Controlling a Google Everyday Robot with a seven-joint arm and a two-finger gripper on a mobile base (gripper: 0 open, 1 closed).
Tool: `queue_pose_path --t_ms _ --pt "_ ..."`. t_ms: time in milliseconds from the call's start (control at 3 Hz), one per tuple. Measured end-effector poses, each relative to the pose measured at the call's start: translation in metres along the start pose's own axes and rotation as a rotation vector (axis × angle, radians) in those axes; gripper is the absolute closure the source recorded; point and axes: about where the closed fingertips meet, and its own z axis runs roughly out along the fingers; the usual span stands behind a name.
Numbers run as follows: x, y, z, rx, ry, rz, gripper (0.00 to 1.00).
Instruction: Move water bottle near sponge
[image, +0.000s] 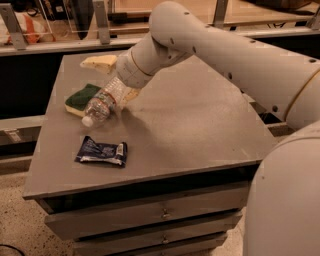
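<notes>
While the blue packet (102, 151) lies apart in front of the sponge (79, 97), the water bottle (102, 102) sits just beside the sponge, on its right. Its cap points toward the packet and its base is at the gripper (116, 79) — holding or not, I cannot tell.

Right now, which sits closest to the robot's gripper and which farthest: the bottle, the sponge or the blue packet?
The gripper is over the back left of the table.
1. Bottle: right at the gripper, lying on its side.
2. Sponge: just left of the bottle.
3. Blue packet: farthest, toward the front edge.
</notes>
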Motion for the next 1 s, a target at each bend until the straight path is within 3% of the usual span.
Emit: queue_pose_path --t_ms 1000 --pt "0.0001 -0.0012 -0.0015 0.0 0.001 0.0 0.0"
